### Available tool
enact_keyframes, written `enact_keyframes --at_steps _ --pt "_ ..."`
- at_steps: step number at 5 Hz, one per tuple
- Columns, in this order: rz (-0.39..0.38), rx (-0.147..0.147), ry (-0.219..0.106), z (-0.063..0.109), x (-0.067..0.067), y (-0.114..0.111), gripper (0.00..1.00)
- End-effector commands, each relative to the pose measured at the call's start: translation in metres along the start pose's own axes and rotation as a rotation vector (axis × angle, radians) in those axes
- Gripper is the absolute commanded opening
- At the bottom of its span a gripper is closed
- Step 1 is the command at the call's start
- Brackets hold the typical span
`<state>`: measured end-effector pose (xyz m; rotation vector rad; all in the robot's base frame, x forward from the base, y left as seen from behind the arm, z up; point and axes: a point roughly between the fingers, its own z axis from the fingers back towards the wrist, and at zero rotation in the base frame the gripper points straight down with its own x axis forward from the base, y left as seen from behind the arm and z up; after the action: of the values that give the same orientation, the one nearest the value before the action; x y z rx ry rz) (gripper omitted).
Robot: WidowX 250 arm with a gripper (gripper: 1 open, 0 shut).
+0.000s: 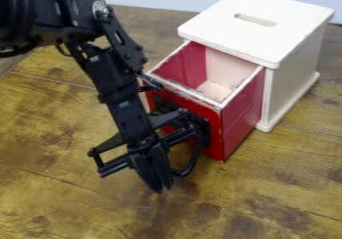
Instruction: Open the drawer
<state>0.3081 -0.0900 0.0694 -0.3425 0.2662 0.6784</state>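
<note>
The glossy red drawer (pixel 230 118) stands pulled well out of the cream-white cabinet (pixel 261 23), its pinkish inside open to view. Its black loop handle (pixel 193 149) hangs at the front face, low and to the left. My gripper (pixel 158 177) points steeply down at the table just left of that handle, in front of the drawer. Its black fingers are pressed together and shut, and I see nothing held between them. Whether a finger still touches the loop I cannot tell.
The black arm (pixel 114 73) slants from the upper left down across the drawer's left corner. The cabinet has a slot in its top. The worn wooden table (pixel 54 198) stretches to the left and front. A pale shape (pixel 214 88) shows inside the drawer.
</note>
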Motion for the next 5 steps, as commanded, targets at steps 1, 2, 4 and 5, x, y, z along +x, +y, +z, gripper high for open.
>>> enact_keyframes --at_steps 1,2,4,5 --pt "-0.003 -0.058 -0.051 0.019 -0.007 -0.003 0.00" --pt "0.000 -0.053 -0.046 0.017 -0.020 -0.004 0.00" --pt "-0.028 -0.035 -0.035 0.020 -0.040 -0.008 0.00" --pt "-0.057 -0.021 -0.025 0.024 -0.048 -0.011 0.00"
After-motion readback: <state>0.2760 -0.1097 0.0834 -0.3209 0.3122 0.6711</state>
